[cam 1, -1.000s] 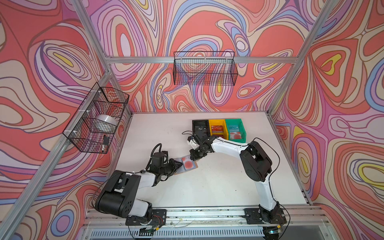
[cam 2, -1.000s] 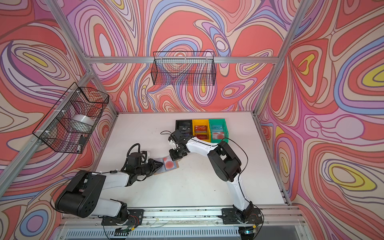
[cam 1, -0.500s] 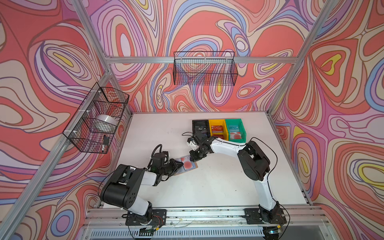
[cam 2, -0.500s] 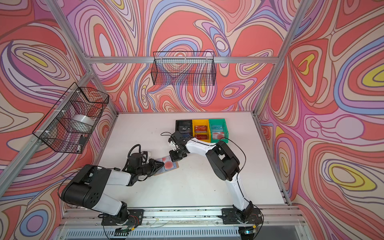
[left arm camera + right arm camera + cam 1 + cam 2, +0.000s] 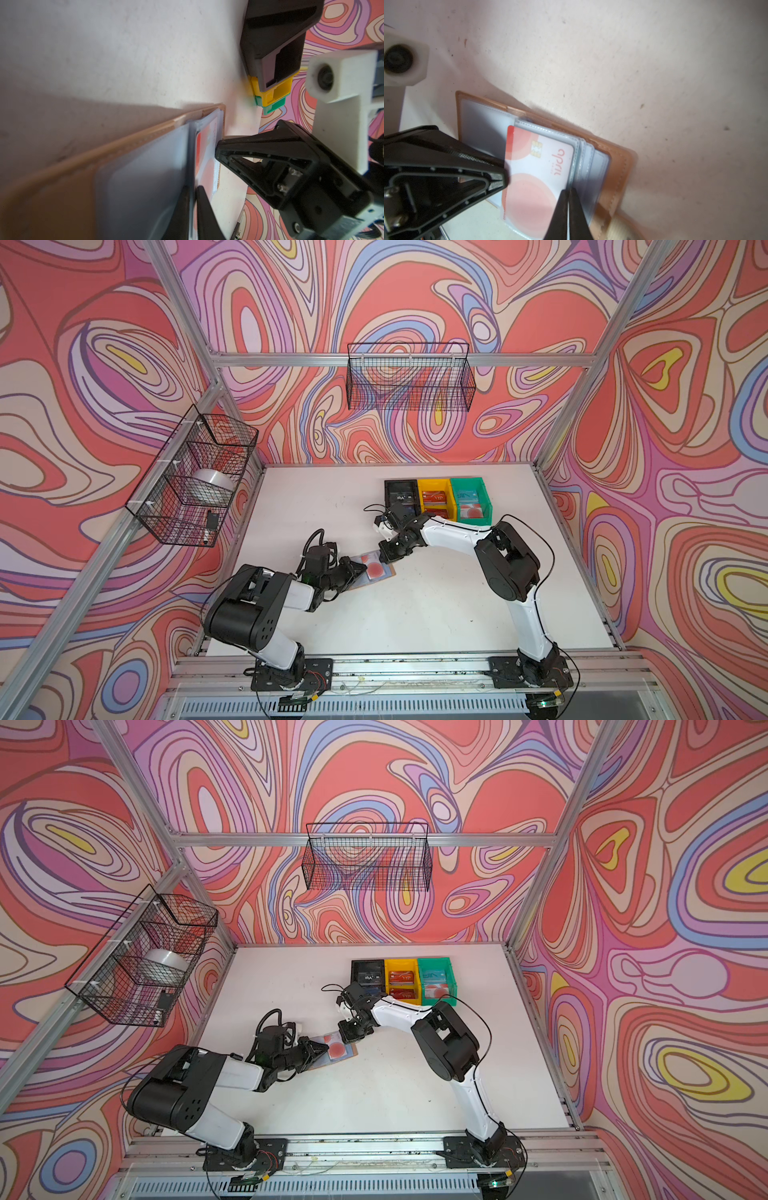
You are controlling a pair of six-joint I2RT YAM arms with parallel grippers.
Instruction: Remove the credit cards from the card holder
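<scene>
Open card holder flat on white table, left of middle, tan cover down, sleeves up. In top clear sleeve: pale card with red circles and chip, one end poking slightly out toward left gripper. In a top view, just a red dot on pale card.

Low over table: left gripper, closed on poking-out end of pale card. In own wrist view, fingers almost together with thin edge between. Unclear if pinching sleeve too.

From opposite side: right gripper, pinched shut on edge of clear sleeve at other end of pale card, thin pale sliver between fingers. Tips of both grippers near each other, card between.

At back of table: black bin, yellow bin, green bin, touching side by side, cards inside, well apart from card holder.
</scene>
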